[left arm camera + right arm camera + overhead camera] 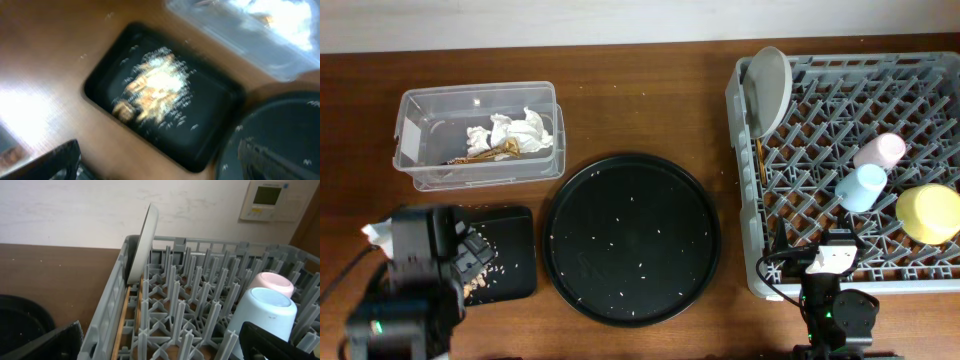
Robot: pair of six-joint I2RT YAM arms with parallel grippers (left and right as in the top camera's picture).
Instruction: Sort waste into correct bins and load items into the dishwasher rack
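**Brown wooden table below a white wall; both pincers spread wide, holding nothing.**
Near the table's far-left corner, the clear tub holds crumpled napkins and a gold-brown wrapper. At the near-left corner, the flat black tray carries food scraps with rice, under the left gripper. A round black tray lies mid-table. Along the right edge, the rack holds an upright plate and chopsticks by its left wall. A pink cup, blue cup and yellow bowl are on its right side, and the right gripper is at its near edge.
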